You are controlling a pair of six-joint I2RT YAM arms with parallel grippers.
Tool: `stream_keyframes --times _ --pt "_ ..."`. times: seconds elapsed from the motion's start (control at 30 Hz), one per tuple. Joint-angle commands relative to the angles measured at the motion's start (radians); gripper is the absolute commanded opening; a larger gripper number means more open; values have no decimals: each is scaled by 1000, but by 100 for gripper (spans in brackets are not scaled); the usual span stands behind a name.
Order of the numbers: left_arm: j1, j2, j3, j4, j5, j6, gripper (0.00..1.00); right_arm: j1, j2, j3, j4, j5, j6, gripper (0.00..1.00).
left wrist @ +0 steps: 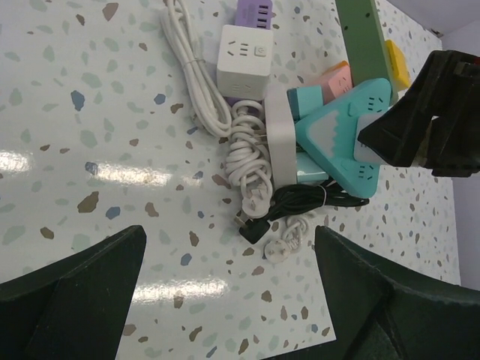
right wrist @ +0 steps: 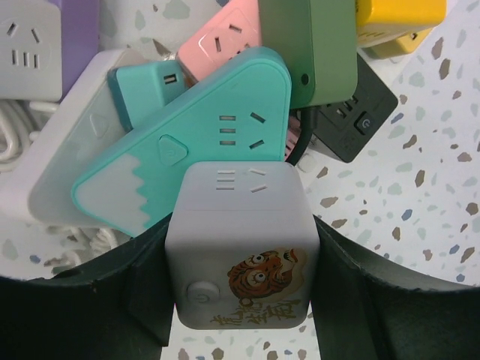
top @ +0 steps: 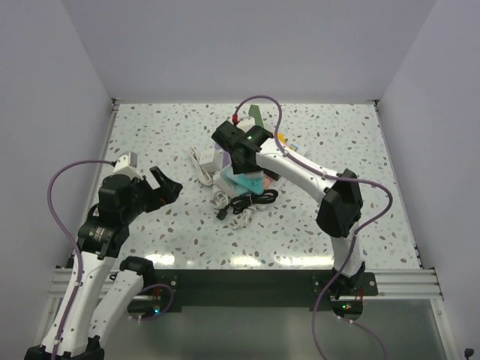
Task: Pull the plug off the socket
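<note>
Your right gripper (top: 241, 162) has its jaws pinching the grey tiger cube socket (right wrist: 240, 247), in the pile of power strips (left wrist: 330, 142) mid table (top: 150, 142). Your left gripper (top: 166, 187) hangs with jaws spread wide, that pile at its 3 o'clock.

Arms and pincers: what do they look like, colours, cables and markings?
The left arm and right arm have white links and black joint housings. A purple cable loops along each. The left pincer and right pincer have plain matte black fingers. A small green light glows at the right wrist.
</note>
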Motion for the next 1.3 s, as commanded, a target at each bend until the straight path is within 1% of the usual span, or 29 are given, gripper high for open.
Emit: stream_keyframes --times 0.0,0.03,0.07,0.1,0.13,0.2,0.23,0.3,0.37,0.4,0.43,0.47,0.57,0.63,0.7,0.73,0.8,0.83,0.93,1.03,1.13,1.23,1.27 --pt "-4 33 6 94 122 33 100 -9 -229 -67 100 -171 -90 0" --pt "-4 47 9 109 187 43 100 -12 -277 -132 144 -214 -110 0" --pt "-4 67 17 137 220 58 100 -17 -363 -159 196 -259 -123 0" --pt "-4 103 23 154 261 67 100 -18 -397 -186 218 -346 -161 0" --pt "-5 125 28 169 333 76 100 -18 -424 -223 227 -382 -175 0" --pt "-5 180 43 209 393 108 100 -21 -480 -249 232 -436 -202 0" --pt "-7 197 49 221 445 125 100 -20 -494 -271 229 -493 -233 0" --pt "-9 243 81 232 466 176 100 -21 -527 -292 220 -535 -281 0" --pt "-9 271 104 268 545 205 100 -20 -549 -328 212 -566 -311 0" --pt "-10 303 114 278 577 207 100 -21 -573 -341 210 -568 -334 0" --pt "-12 318 121 290 657 207 100 -20 -584 -366 209 -566 -345 0" --pt "-13 347 135 307 694 204 100 -21 -593 -377 203 -575 -362 0" --pt "-24 366 138 351 807 195 100 -21 -609 -398 194 -597 -387 0" --pt "-47 375 132 374 867 182 100 -20 -618 -407 197 -644 -402 0" --pt "-77 403 127 382 888 194 100 -20 -623 -414 216 -702 -416 0" --pt "-119 415 132 370 868 208 100 -20 -623 -412 218 -722 -422 0" --pt "-166 452 150 332 829 251 100 -20 -620 -414 227 -771 -427 0" --pt "-200 466 154 327 790 257 100 -20 -618 -417 232 -793 -430 0" --pt "-240 513 152 367 780 258 100 -20 -617 -417 249 -850 -433 0" --pt "-277 541 150 439 794 233 100 -20 -613 -415 247 -851 -434 0" --pt "-306 588 166 415 770 245 100 -20 -620 -414 259 -848 -434 0" --pt "-327 641 166 414 788 250 91 -18 -635 -414 269 -827 -440 0" --pt "-337 650 161 418 794 242 82 -17 -639 -418 278 -806 -439 0"
